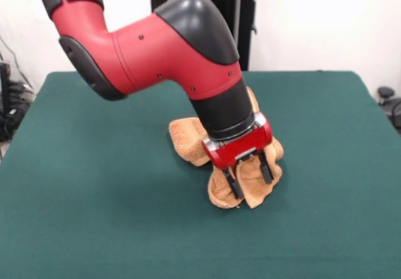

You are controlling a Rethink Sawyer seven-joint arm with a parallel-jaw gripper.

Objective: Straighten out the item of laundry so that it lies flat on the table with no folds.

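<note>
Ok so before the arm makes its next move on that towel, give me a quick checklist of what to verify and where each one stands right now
1. Towel flat with no folds: not ok, it is bunched in a crumpled heap.
2. Gripper positioned at the towel: ok, its two black fingers straddle a raised fold at the heap's near end.
3. Grip secured on the cloth: not ok, cloth sits between the fingers but they are open and do not pinch it.
4. Room on the table to spread the towel: ok, bare green surface shows on all visible sides.
5. Far part of the towel visible: not ok, the arm hides much of it.
</note>
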